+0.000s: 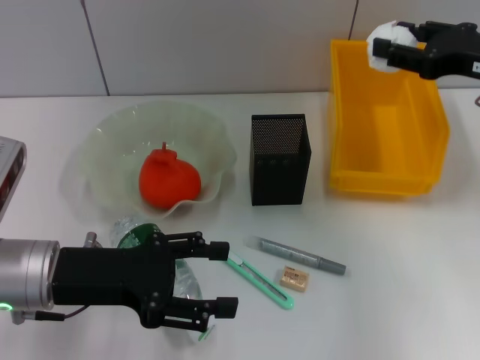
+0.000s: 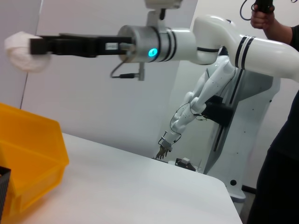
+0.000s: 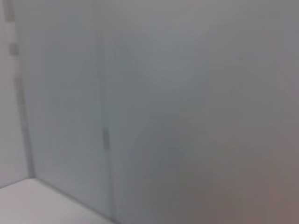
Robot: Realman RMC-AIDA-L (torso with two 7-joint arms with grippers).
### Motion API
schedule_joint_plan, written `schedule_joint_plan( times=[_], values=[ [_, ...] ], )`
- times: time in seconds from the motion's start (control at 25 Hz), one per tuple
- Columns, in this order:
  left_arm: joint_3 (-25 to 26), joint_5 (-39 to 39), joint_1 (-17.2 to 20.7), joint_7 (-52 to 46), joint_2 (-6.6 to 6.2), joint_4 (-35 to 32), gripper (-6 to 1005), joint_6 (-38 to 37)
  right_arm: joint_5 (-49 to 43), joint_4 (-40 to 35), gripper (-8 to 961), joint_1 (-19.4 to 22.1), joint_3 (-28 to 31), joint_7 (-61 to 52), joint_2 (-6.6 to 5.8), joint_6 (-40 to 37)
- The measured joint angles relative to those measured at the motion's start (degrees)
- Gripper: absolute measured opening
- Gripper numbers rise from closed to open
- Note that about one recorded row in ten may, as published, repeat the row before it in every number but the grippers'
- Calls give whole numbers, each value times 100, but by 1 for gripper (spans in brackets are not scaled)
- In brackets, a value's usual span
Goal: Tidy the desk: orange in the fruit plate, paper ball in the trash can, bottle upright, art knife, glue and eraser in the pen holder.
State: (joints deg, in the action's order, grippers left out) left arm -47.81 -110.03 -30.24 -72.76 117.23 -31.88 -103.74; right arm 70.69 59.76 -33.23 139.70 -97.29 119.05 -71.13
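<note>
- Right gripper (image 1: 382, 46) up over the far rim of the yellow trash can (image 1: 390, 176), fingers pinching the white paper ball (image 1: 385, 41); same ball (image 2: 23, 50) seen from the left wrist, held high above the can (image 2: 28, 163).
- Left gripper (image 1: 217, 277) low at the near edge of the desk (image 1: 390, 247), fingers spread, over the bottle (image 1: 142, 234).
- Bottle on its side beneath that gripper, mostly hidden; green label showing.
- Orange (image 1: 169, 178) resting in the fruit plate (image 1: 105, 161).
- Pen holder (image 1: 279, 159) upright between plate and can.
- Knife (image 1: 262, 279), glue (image 1: 300, 255) and eraser (image 1: 295, 279) flat on the desk in front of the holder; eraser between knife and glue.
</note>
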Motion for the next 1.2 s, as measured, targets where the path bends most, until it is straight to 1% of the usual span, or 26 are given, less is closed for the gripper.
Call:
schedule_joint_plan(
  times=[0.24,0.28,0.48,0.76,0.88,1.04,1.12,1.16,1.2],
  values=[
    [0,0,0,58,-8,-3,826,0,-85,-546,557,-258,-27,-9,-41,877],
    [0,0,-2,60,-13,-3,826,-1,-94,-644,558,-292,-85,-11,-42,1145],
    [0,0,-5,61,-34,-3,825,-12,-80,-722,564,-276,-321,-13,-29,1497],
    [0,0,-15,61,-43,-3,823,-20,-54,-727,571,-270,-344,-15,-28,1568],
    [0,0,-16,61,-43,-3,823,-23,-15,-729,762,-270,-345,-12,-22,1650],
    [0,0,-23,61,-44,-3,822,-30,213,-730,786,-255,-320,-2,-19,1708],
    [0,-1,-28,61,-49,-3,822,-36,1141,-743,792,-100,-254,78,-31,1539],
    [0,-1,-29,61,-49,-3,821,-39,1141,-743,792,-100,-254,78,-31,1539],
    [0,-1,-31,61,-50,-3,821,-44,1536,-771,792,-23,-228,154,-53,1379]
  ],
)
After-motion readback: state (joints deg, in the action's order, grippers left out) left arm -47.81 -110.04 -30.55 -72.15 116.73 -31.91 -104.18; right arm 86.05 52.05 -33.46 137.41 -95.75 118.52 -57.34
